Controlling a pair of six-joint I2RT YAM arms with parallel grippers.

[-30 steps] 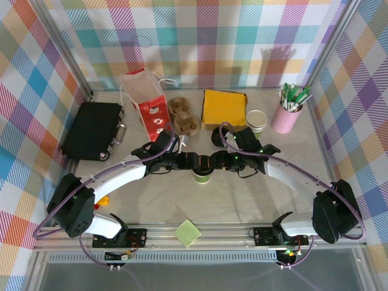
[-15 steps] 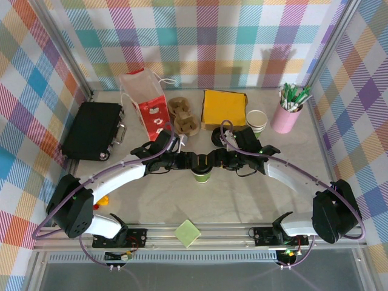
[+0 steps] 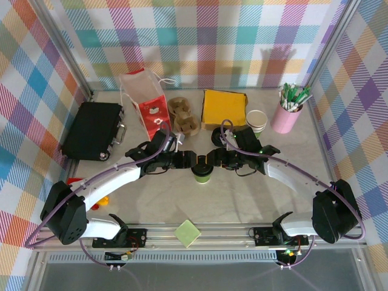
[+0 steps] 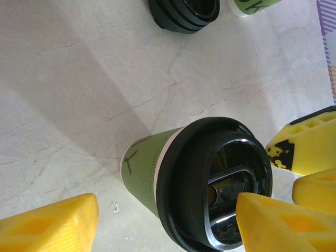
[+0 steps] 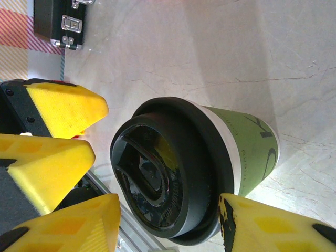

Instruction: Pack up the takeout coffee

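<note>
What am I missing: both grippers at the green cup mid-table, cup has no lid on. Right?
Wrong on the lid. The left gripper and right gripper are at the green cup mid-table, but a black lid is on it; the left wrist view shows it.

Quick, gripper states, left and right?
Left gripper: open, astride the takeout coffee, one finger clear of it.
Right gripper: close around the takeout coffee; grip cannot be told.

We see matt green paper on the takeout coffee [image 4: 144, 168], topped by a glossy black plastic lid [image 4: 210, 178] that catches reflections. The table [image 4: 79, 79] looks like smooth, pale veined stone with a soft sheen. The left pincer [image 4: 168, 198] has fingers [image 4: 52, 223] of matt yellow plastic. The black case [image 5: 50, 16] carries shiny metal latches.
</note>
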